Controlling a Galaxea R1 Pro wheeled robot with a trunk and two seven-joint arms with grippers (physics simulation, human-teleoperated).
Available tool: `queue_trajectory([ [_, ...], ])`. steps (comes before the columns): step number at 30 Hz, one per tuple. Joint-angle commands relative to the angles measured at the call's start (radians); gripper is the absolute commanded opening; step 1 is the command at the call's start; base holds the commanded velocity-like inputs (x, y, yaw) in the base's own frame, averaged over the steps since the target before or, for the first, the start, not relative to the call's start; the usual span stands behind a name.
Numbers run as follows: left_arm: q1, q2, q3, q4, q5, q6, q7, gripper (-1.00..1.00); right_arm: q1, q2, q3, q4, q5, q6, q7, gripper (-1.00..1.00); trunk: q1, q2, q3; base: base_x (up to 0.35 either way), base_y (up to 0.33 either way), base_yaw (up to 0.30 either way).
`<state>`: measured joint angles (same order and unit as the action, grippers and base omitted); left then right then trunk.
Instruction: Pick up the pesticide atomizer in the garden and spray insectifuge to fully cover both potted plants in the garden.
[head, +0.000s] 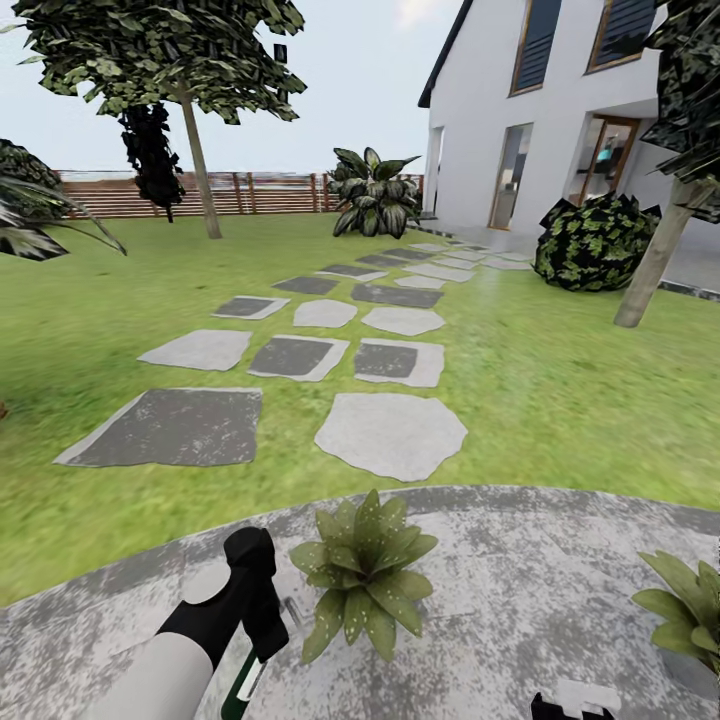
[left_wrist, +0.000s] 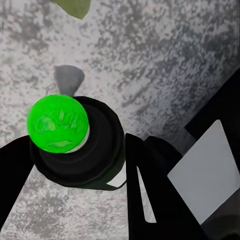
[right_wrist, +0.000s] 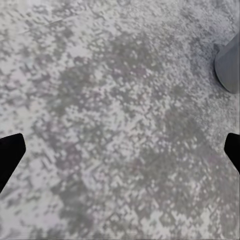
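The left gripper (head: 262, 610) is clamped on the pesticide atomizer (left_wrist: 75, 145), held just beside the nearer potted plant (head: 362, 572); pickup appears done, spraying of both plants remains. The right gripper (right_wrist: 120, 150) hangs wide apart, empty, over the patio (head: 520, 590). The second plant (head: 690, 605) stands well apart; nothing obstructs.

- Bright, even daylight under a pale washed-out sky (head: 360, 90).
- Soft, faint shadows on the lawn (head: 560, 390).
- Coarse, grainy rendering across the patio (right_wrist: 120, 120).
- Dark blurred shapes at wrist-view edges.
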<state>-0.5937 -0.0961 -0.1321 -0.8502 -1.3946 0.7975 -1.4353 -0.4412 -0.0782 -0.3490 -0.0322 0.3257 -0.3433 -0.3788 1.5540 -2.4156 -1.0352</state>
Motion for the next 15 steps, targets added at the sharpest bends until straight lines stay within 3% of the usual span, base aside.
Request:
queue_trajectory([
  [1,0.0,0.0,0.0,-0.001,-0.009,0.011,-0.01,-1.0,-0.001,0.0,-0.008,0.002,0.01,-0.003,-0.003,1.0,0.0,0.0,-0.001,0.132,-0.233,0.003],
  [8,0.006,0.007,0.002,-0.013,-0.009,0.012,-0.01,-1.0,-0.001,-0.001,-0.008,0.002,0.01,-0.003,-0.002,1.0,0.0,0.0,-0.001,0.102,-0.247,0.001],
  [15,0.008,0.007,0.003,-0.018,-0.009,0.012,-0.009,-1.0,-0.001,0.0,-0.008,0.002,0.01,-0.003,-0.002,1.0,0.0,0.0,-0.001,-0.258,-0.161,0.0],
])
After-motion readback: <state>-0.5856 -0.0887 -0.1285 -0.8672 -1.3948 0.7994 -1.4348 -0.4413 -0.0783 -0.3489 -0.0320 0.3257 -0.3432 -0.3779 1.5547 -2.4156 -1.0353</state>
